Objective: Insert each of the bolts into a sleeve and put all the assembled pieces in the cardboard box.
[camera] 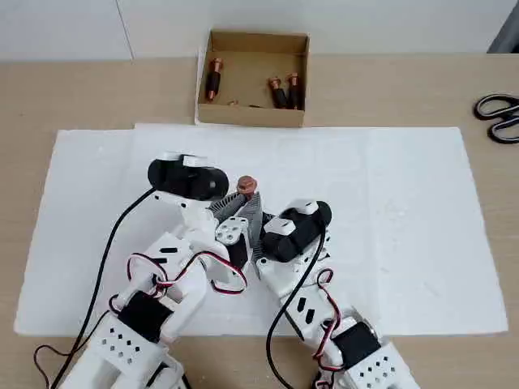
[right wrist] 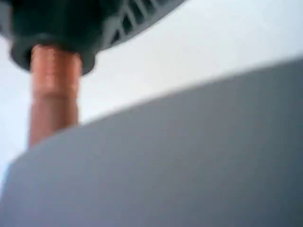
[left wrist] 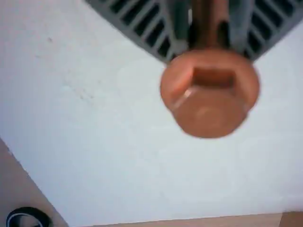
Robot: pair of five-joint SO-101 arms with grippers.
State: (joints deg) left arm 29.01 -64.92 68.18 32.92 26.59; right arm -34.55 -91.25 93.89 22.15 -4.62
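Observation:
Both grippers meet over the middle of the white foam sheet [camera: 389, 211]. My left gripper [camera: 235, 205] is shut on a copper bolt [camera: 246, 185], whose hexagonal head [left wrist: 209, 94] sticks out past the grey ribbed fingers [left wrist: 137, 23]. My right gripper [camera: 254, 219] is shut on a black sleeve [right wrist: 52, 35]. The bolt's copper shaft [right wrist: 53, 94] pokes out of the sleeve, beside a broad grey finger [right wrist: 189, 165]. The cardboard box [camera: 251, 115] stands at the back of the table. It holds four assembled pieces [camera: 213, 79], [camera: 278, 91], [camera: 295, 89].
Scissors [camera: 499, 116] lie on the bare wooden table at the far right. The foam sheet lies in front of the box, with free room on either side of the arms. Cables trail from both arm bases near the front edge.

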